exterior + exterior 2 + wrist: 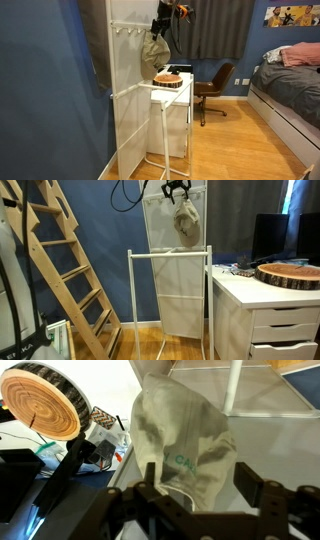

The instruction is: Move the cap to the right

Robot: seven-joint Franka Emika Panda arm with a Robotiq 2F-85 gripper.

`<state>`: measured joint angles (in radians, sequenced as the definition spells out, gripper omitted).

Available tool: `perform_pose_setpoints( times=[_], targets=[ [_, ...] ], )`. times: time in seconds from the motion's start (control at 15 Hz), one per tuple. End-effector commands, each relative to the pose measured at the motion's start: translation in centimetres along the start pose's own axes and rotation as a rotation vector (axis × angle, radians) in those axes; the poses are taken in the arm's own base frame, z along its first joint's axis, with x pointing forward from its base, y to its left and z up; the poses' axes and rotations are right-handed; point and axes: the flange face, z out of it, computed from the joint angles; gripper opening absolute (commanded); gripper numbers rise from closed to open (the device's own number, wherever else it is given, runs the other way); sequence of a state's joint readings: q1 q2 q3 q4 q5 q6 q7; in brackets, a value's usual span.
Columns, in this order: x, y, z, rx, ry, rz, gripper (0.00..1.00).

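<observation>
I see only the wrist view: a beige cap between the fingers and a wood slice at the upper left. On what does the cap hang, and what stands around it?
Observer: In both exterior views the cap hangs high on a tall white panel. The gripper is just above it.
Operator: Is some obstacle near the panel?
Observer: Yes, in an exterior view a wooden ladder leans by the blue wall, to one side of the panel.
Operator: And where does the wood slice lie?
Observer: The wood slice lies flat on a white desk with drawers, lower than the cap.
</observation>
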<state>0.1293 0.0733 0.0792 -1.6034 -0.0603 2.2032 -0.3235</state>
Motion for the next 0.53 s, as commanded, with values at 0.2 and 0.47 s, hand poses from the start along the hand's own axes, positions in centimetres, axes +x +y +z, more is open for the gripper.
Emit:
perform_pose_setpoints(
  times=[0.2,0.47],
  targets=[
    [-2.4,-2.8,-9.0,-0.07,-0.047,0.035,1.0],
    [-4.1,-5.3,-14.2,-0.098,-0.041,0.052,1.0]
  ],
)
